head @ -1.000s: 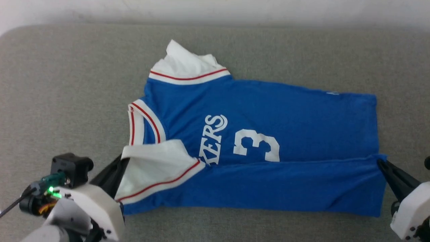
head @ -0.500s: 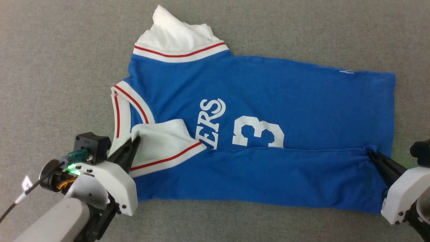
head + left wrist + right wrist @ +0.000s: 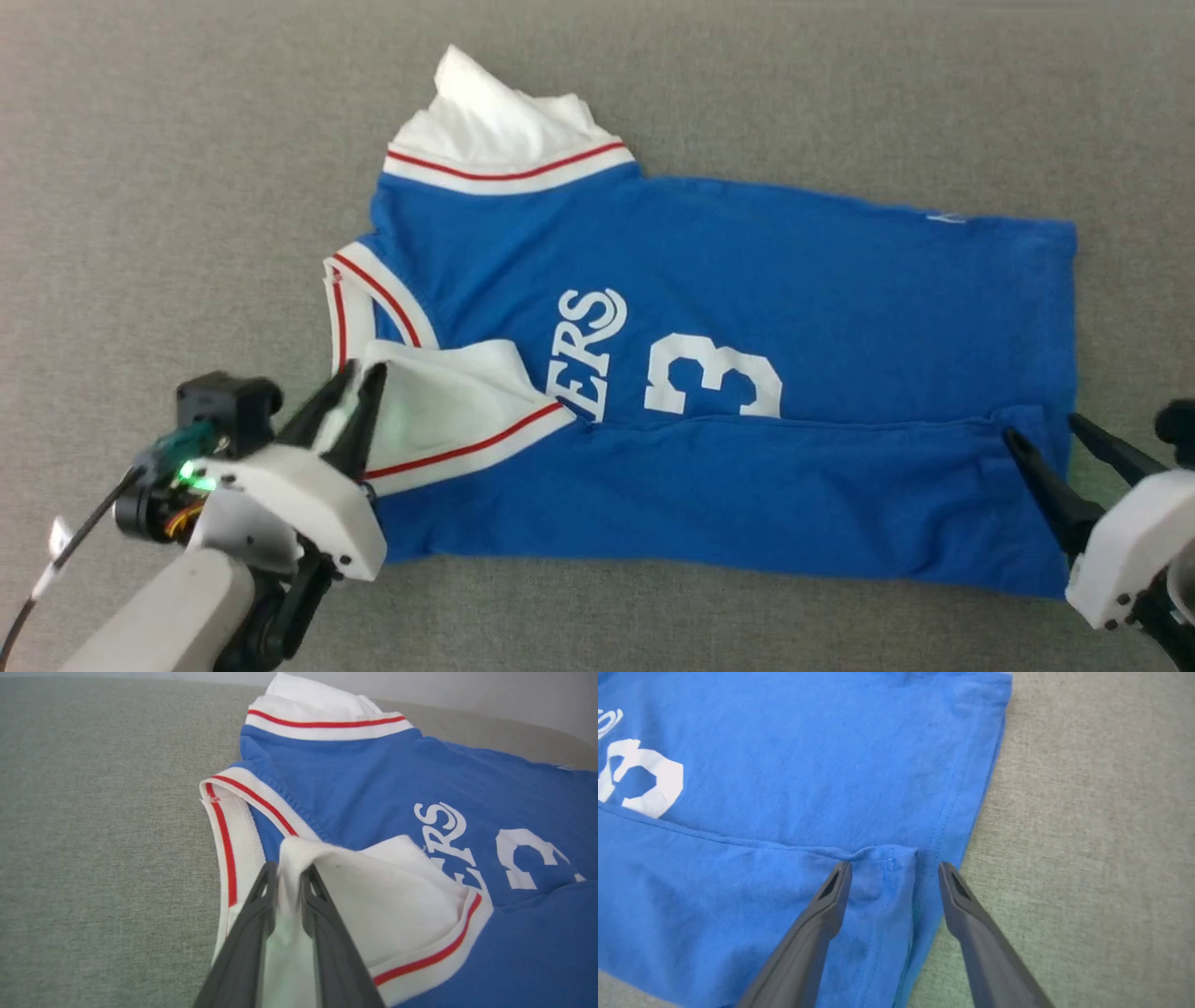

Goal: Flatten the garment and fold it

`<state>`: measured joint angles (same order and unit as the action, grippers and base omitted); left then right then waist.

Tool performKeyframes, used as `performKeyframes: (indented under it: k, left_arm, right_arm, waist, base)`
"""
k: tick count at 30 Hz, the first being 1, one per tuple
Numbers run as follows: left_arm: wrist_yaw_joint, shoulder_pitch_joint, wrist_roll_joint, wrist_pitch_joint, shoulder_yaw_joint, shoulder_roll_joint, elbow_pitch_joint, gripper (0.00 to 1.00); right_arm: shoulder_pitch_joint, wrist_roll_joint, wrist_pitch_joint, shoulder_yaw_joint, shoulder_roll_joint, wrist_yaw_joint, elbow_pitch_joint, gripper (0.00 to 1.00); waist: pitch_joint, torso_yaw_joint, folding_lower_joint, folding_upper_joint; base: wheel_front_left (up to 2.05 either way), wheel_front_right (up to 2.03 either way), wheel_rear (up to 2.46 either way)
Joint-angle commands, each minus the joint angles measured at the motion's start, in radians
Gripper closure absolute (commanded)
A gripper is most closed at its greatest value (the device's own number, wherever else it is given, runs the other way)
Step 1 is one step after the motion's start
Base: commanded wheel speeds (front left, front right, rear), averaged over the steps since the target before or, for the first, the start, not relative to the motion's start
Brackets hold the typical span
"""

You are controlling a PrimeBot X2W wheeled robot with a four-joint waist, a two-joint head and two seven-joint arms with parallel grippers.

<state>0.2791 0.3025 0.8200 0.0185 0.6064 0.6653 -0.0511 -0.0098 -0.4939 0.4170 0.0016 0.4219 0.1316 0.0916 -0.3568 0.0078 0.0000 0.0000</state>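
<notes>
The shirt (image 3: 747,280) lies front up on the grey surface (image 3: 187,187), collar (image 3: 359,299) to the left and hem to the right. Its near long side is folded over onto the front. The edge of that fold runs left to right just under the white "3" (image 3: 714,373) and meets the bottom of the "ERS" lettering. The near sleeve (image 3: 448,401) lies on top of the fold, white with a red stripe. The far sleeve (image 3: 504,131) sticks out rumpled past the far edge.

My left gripper (image 3: 362,371) is at the left end of the near sleeve, beside the collar. Its fingers stand narrow, with a ridge of white sleeve cloth rising between them. I cannot tell whether they press that cloth or only flank it.

My right gripper (image 3: 1041,427) is at the hem, at the right end of the fold. Its fingers are spread wide and grip nothing. The left finger is over the blue flap beside the folded corner, the right one at the hem's edge by the grey surface.
</notes>
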Motion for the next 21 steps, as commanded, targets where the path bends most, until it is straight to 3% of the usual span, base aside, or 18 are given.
performKeyframes:
  k: [1, 7, 12, 16, 21]
  left_arm:
    - [0.016, -0.030, 0.008, -0.030, -0.017, -0.006, -0.009, 0.00]
    - [0.088, -0.151, -0.017, -0.233, -0.099, -0.034, -0.080, 0.00]
    - [0.135, -0.289, -0.100, -0.279, -0.213, -0.136, -0.173, 0.00]
    - [0.129, -0.442, -0.227, -0.280, -0.281, -0.221, -0.188, 0.00]
    - [0.092, -0.537, -0.311, -0.280, -0.307, -0.286, -0.139, 0.00]
  right_arm:
    - [0.020, -0.003, -0.014, -0.015, -0.012, -0.001, 0.012, 0.00]
    - [0.087, 0.064, -0.109, -0.103, -0.095, -0.001, 0.079, 0.00]
    - [0.175, 0.167, -0.199, -0.158, -0.217, -0.001, 0.117, 0.00]
    - [0.254, 0.230, -0.267, -0.189, -0.325, -0.001, 0.130, 0.00]
    - [0.304, 0.262, -0.300, -0.189, -0.363, -0.001, 0.128, 0.00]
  waist:
    - [0.045, 0.007, 0.0000, 0.0000]
    - [0.130, 0.013, 0.0000, 0.0000]
    - [0.194, 0.030, 0.0000, 0.0000]
    - [0.238, 0.039, 0.0000, 0.0000]
    - [0.258, 0.043, 0.0000, 0.0000]
  base:
    - [0.00, 0.00, 0.00]
    - [0.00, 0.00, 0.00]
    - [0.00, 0.00, 0.00]
    - [0.00, 0.00, 0.00]
    - [0.00, 0.00, 0.00]
